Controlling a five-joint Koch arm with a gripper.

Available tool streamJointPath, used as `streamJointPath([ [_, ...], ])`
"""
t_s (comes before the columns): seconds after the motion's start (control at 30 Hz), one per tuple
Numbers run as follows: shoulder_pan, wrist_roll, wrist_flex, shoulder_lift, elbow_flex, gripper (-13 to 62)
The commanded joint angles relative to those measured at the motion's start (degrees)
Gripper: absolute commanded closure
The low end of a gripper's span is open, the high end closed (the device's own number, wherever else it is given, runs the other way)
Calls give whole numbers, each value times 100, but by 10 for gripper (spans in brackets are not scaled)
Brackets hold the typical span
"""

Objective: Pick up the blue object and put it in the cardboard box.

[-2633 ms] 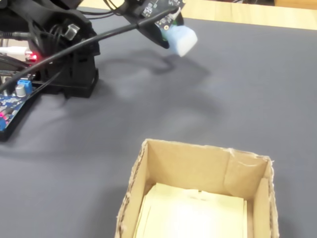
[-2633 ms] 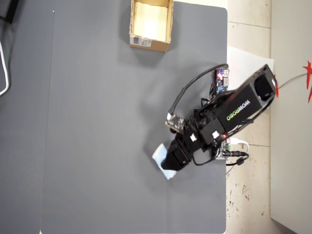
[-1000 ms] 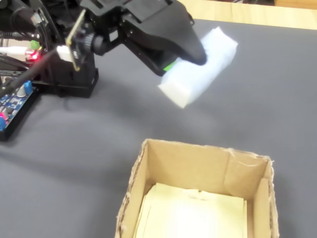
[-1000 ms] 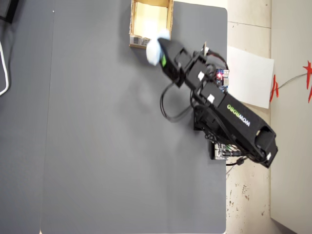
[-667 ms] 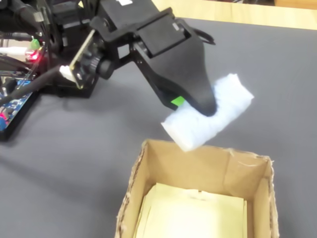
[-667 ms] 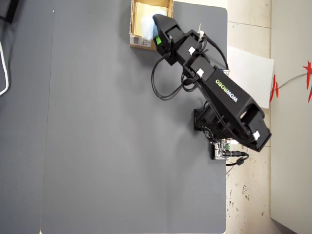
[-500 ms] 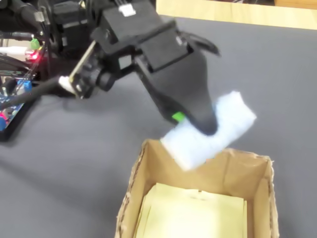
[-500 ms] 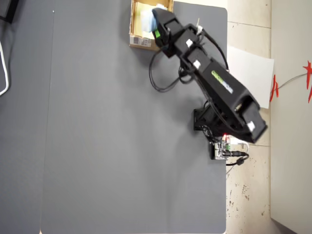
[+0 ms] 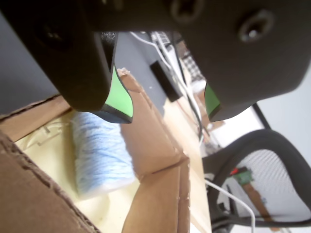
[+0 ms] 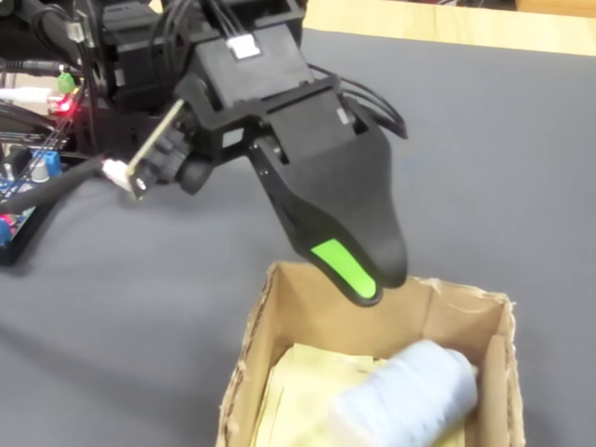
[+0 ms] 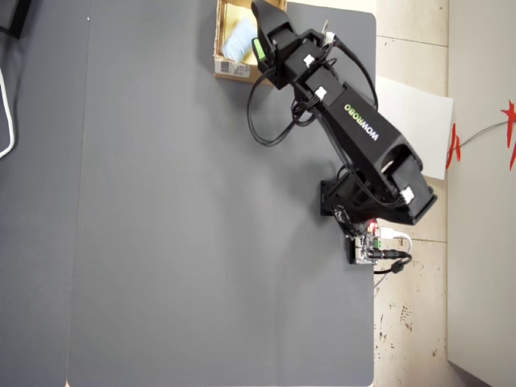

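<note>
Moved: blue object [image 10: 407, 396] dropped from claw [image 9: 165, 107] into box [image 10: 244, 349].
Claw: spread, empty, above box.
Risk: withdrawing low could snag box wall.

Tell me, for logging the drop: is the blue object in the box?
In: the blue object lies inside the cardboard box, free of the open gripper.

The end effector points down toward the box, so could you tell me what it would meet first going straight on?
Probably the blue object lying inside the cardboard box; the open end effector hangs just above it, though depth is uncertain.
</note>
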Motion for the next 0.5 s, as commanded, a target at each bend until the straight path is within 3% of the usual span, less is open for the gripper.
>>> streamJointPath([
  [0.0,-9,246,-88,185,-536,203],
  [0.47,-1916,1538,-1020,1336,501,178],
])
